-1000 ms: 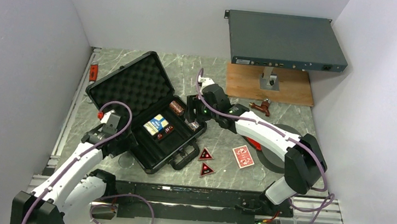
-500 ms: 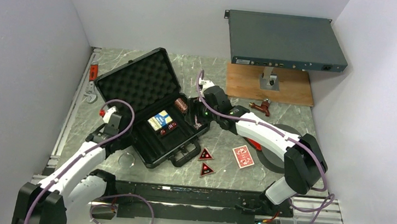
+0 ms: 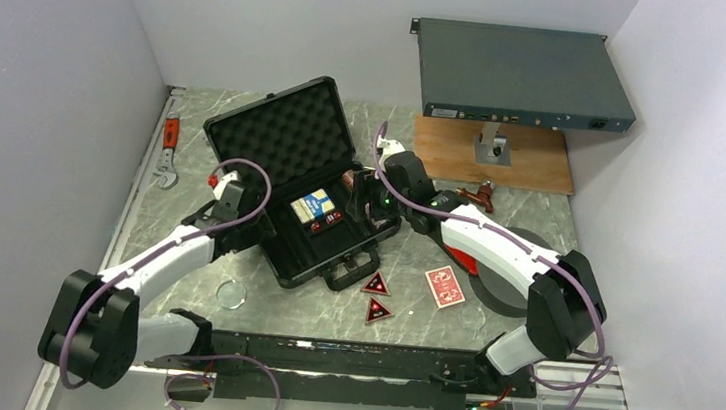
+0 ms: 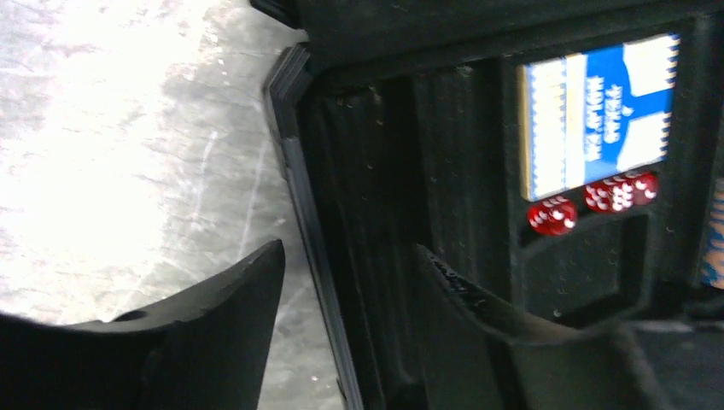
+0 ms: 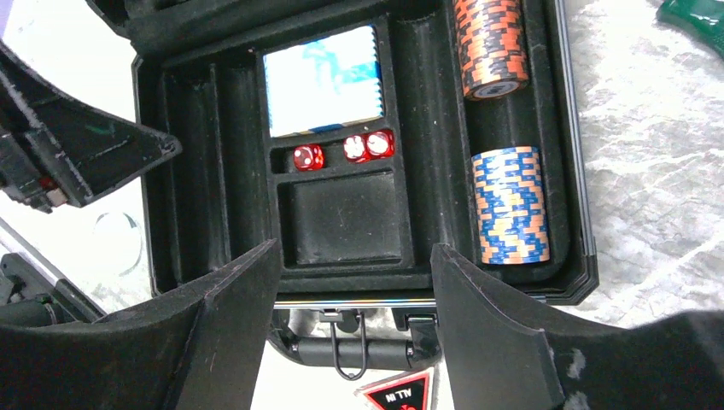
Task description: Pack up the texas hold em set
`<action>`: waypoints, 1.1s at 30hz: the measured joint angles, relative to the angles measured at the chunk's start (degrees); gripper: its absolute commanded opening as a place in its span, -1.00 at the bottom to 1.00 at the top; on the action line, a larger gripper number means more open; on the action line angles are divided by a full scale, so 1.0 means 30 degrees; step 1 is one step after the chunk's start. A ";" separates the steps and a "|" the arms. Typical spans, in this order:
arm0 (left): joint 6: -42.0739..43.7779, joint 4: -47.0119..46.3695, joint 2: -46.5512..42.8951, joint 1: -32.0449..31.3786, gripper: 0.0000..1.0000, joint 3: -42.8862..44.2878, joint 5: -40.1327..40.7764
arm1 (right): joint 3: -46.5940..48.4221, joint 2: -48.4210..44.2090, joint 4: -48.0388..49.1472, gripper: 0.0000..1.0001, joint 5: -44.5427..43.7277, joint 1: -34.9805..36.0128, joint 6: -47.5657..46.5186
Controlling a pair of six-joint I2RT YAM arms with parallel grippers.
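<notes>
Closest to us on the grey marbled table (image 3: 428, 324), a red-black triangular token (image 3: 378, 310) lies flat. A second token (image 3: 376, 285) lies just beyond it, and a red card deck (image 3: 445, 285) lies to their right, beside a black round disc (image 3: 512, 285).

Behind the tokens we see the black briefcase (image 3: 314, 257) lying open near the table's middle. Its handle (image 3: 348, 267) faces us and its egg-crate foam lid (image 3: 279, 147) is raised at the far side. Inside it sit a blue card deck (image 5: 322, 81), three red dice (image 5: 307, 156) in a slot next to the deck, and two chip rolls (image 5: 510, 205) end to end in the right channel.

The left gripper (image 4: 348, 256) is at the case's left side, its fingers apart with the case wall between them, not pressing on it that we can see. The right gripper (image 5: 356, 248) hovers over the case's front edge, fingers spread wide and gripping nothing.

Farthest back, a grey rack-mount box (image 3: 522, 75) sits raised on a stand over a wooden board (image 3: 494, 155).
</notes>
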State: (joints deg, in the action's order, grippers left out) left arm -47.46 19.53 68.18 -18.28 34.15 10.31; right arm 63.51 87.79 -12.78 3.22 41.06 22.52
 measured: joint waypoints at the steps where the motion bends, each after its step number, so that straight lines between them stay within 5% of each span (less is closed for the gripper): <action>1: 0.0015 0.0036 -0.0284 -0.0117 0.53 -0.0007 -0.0029 | 0.0000 -0.0066 0.0000 0.36 0.0007 -0.0036 -0.0007; 11: -0.0882 0.4524 -0.4881 -0.0299 0.69 -0.0066 0.1275 | -0.0182 -0.0262 0.0138 0.37 0.0109 -0.0182 -0.0138; 22: -0.5020 1.1446 -0.5187 -0.0335 0.68 -0.0058 0.2018 | -0.0546 -0.0262 0.0430 0.38 0.0474 -0.0335 -0.0146; 33: -0.6040 1.2480 -0.3789 -0.0357 0.71 -0.0546 0.0962 | -0.0561 -0.0262 0.0459 0.39 0.0597 -0.0357 -0.0146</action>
State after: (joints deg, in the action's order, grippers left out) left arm -65.58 56.97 56.82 -19.35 32.51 13.19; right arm 61.82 87.00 -11.40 5.02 39.99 22.09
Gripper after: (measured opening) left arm 0.857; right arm 0.692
